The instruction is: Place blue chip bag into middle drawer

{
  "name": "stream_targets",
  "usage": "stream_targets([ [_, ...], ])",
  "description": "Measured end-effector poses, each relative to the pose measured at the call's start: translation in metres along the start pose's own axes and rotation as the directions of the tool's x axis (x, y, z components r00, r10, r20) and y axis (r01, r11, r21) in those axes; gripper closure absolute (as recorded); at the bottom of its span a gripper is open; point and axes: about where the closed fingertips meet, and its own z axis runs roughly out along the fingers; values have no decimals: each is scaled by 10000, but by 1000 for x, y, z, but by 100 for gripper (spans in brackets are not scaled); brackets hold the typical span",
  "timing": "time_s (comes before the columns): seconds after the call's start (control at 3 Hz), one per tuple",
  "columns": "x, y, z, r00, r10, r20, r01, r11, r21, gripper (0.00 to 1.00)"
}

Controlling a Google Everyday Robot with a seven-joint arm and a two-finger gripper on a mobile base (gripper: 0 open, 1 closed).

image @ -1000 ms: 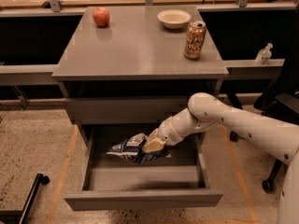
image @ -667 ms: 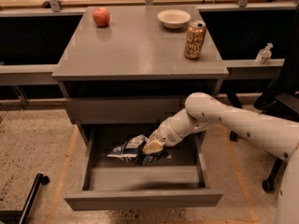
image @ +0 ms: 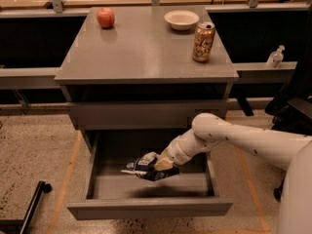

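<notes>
Yellowish fingertips point(image: 166, 163) pinched on the right end of the blue chip bag point(image: 144, 168), gripper point(image: 163, 165) inside the opening of the pulled-out middle drawer point(image: 146, 209), bag crumpled, sticking out left from the grip, held over the tray with its shadow on the tray floor below, cannot tell if it touches the floor; white arm point(image: 243, 140) comes in from the right edge, elbow just right of the drawer; closed grey drawer front point(image: 146, 114) above; grey cabinet top point(image: 141, 50) carries a red apple point(image: 106, 17) at back left, a white bowl point(image: 181, 19) at back right, a gold can point(image: 203, 42) upright near the right edge, all well apart; small clear bottle point(image: 275, 57) on a ledge to the right; speckled floor point(image: 34, 150) with orange tape lines beside the drawer; black bar point(image: 33, 204) lower left; dark chair point(image: 292, 104) at right edge; dark shelving behind the cabinet
</notes>
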Motion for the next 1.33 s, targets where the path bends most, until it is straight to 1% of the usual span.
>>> stream_targets([
  [0.33,33,-19,24,9981,609,113,-610,9981,107,100],
  [0.67,58,-35,43,9931,1157,217,-1160,9932,139,82],
  [1.0,72,-44,55,9873,1561,287,-1564,9877,85,58],
  [1.33,76,-42,56,9838,1741,435,-1742,9847,-22,35],
])
